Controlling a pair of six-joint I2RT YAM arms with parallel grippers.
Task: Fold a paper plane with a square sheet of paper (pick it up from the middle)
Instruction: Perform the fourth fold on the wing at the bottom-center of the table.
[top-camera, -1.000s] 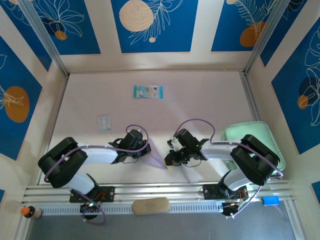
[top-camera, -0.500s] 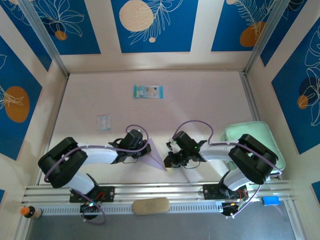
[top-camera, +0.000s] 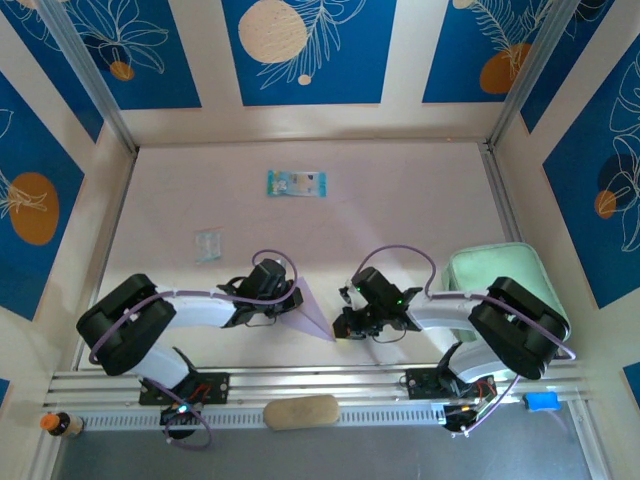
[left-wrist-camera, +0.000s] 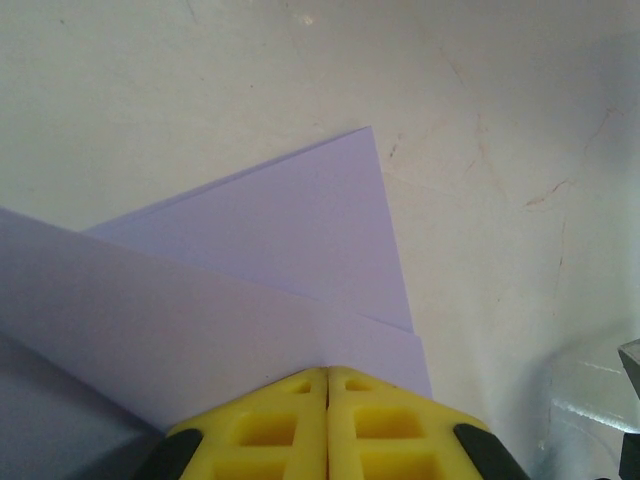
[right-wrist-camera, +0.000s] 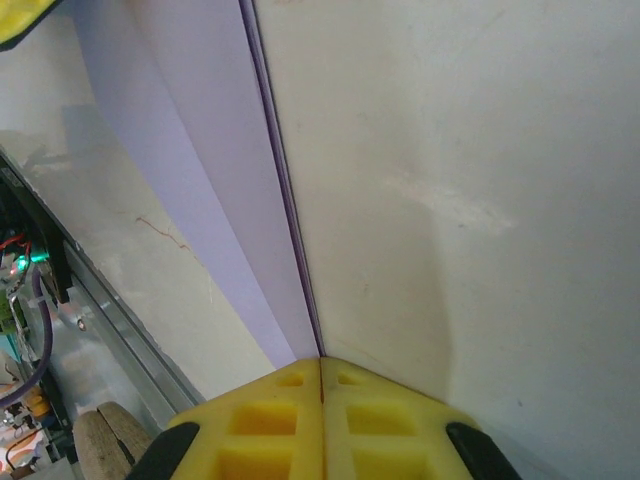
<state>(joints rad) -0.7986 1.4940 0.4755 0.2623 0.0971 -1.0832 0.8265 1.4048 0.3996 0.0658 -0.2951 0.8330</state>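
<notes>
The pale lilac sheet of paper (top-camera: 314, 312) lies flat near the table's front, folded into a pointed, layered paper plane shape. My left gripper (top-camera: 291, 300) is shut, its yellow fingertips resting on the paper's (left-wrist-camera: 280, 260) left side; two overlapping layers spread ahead of the left gripper (left-wrist-camera: 328, 372). My right gripper (top-camera: 345, 326) is shut too, at the paper's near right point. In the right wrist view the paper's (right-wrist-camera: 200, 180) straight folded edge runs right up to the seam of the right gripper (right-wrist-camera: 321, 362). I cannot tell whether paper is pinched there.
A blue-green printed packet (top-camera: 296, 183) lies at the far middle and a small clear packet (top-camera: 208, 244) at the left. A mint-green tray (top-camera: 510, 272) sits under the right arm. A wooden block (top-camera: 301, 411) rests on the front rail (right-wrist-camera: 110, 310).
My right gripper has slid a little nearer along the paper's right edge to its point. The left gripper and the paper have stayed put.
</notes>
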